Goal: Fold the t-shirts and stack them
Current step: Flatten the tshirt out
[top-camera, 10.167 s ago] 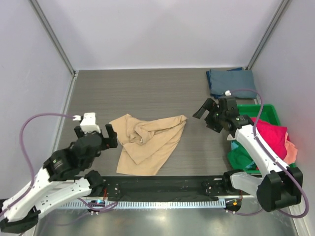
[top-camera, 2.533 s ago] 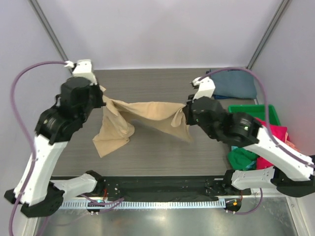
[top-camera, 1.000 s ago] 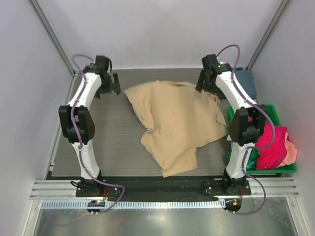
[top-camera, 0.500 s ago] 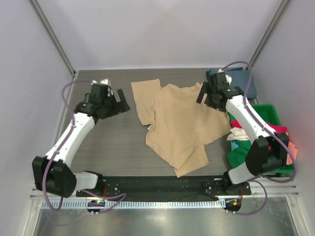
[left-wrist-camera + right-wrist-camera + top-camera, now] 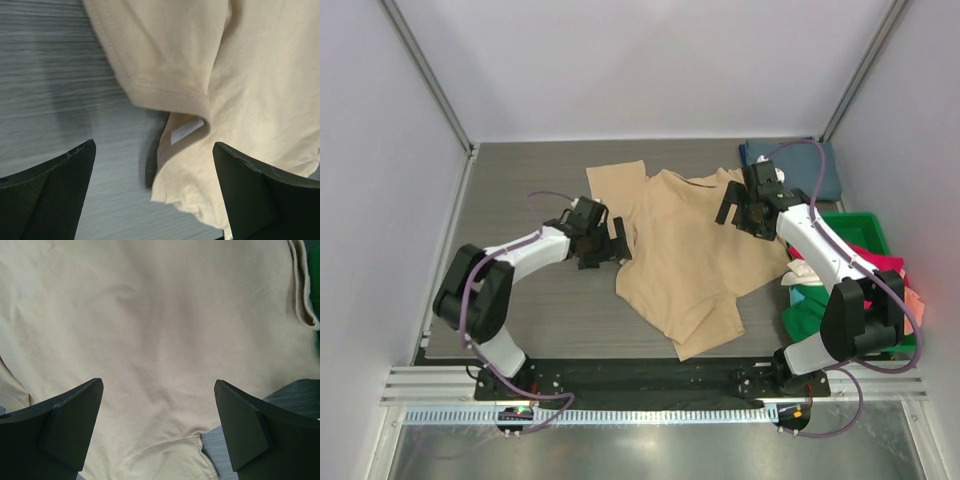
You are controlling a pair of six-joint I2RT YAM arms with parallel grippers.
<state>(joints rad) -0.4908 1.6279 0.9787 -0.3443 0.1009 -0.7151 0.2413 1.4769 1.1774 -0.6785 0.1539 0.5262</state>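
1. On my feed the glossy white-linked left arm (image 5: 525, 247) and its twin, the right arm (image 5: 825, 255), both carry bulky black joint housings.
2. A thin purple cable (image 5: 548, 194) loops off the left arm; a second purple cable (image 5: 798, 142) loops off the right.
3. The left tool (image 5: 617, 243) and right tool (image 5: 732, 212) are matte black, with blunt wedge-shaped fingers (image 5: 50, 200) that are finely textured.

Tan t-shirt (image 5: 685, 250) lies spread and rumpled at frame centre. The slate-blue t-shirt (image 5: 825, 175) sits folded at upper right. A magenta shirt (image 5: 892, 272) and green shirt (image 5: 805, 312) are bunched at right.
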